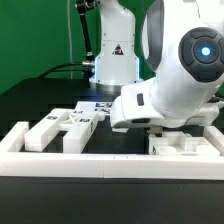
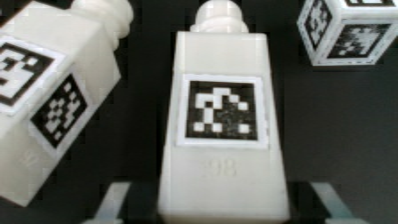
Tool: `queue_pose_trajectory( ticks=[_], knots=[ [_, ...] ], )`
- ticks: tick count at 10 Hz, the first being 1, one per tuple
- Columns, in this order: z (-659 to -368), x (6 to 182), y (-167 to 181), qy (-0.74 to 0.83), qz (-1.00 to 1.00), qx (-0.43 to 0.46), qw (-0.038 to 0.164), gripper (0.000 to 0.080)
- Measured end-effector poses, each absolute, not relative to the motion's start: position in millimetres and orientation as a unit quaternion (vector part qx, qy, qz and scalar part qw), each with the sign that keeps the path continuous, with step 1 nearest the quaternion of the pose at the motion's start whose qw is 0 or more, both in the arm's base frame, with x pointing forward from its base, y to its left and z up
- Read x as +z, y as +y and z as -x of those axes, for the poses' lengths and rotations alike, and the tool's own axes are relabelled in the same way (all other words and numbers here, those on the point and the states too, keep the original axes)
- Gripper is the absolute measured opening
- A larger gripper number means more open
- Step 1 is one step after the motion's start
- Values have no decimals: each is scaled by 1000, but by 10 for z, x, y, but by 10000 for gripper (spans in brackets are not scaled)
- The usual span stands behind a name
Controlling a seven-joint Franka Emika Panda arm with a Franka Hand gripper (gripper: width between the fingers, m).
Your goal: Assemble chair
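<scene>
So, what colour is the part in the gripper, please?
White part, with a black-and-white square tag; clearest in the wrist view.

Black table (image 1: 30, 105) is seen in both views. White chair parts (image 1: 60, 130) are laid flat on it at the exterior view's lower left, with one more part (image 1: 185, 148) at lower right (partly hidden). The border rail (image 1: 60, 168) is set along the frame's lower edge and the marker board (image 1: 98, 107) mid-frame. Wrist view: a long chair part (image 2: 222, 110) is flanked by a tilted part (image 2: 63, 90) and a third part (image 2: 347, 35), none touching.
</scene>
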State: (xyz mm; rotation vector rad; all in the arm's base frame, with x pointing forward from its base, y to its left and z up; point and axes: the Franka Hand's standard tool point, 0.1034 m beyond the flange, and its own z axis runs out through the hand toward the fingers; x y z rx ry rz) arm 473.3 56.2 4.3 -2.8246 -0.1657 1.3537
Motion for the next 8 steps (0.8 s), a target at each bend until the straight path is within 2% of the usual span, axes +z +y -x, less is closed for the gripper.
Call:
queue_pose_trajectory(
  ticks=[3,4,8],
  knots=[
    [-4764,66,575,-54,901,430,3,289],
    [-4804,124,592,-55,902,429,4,290],
    [-5068,646,708,-63,910,409,16,291]
  ],
)
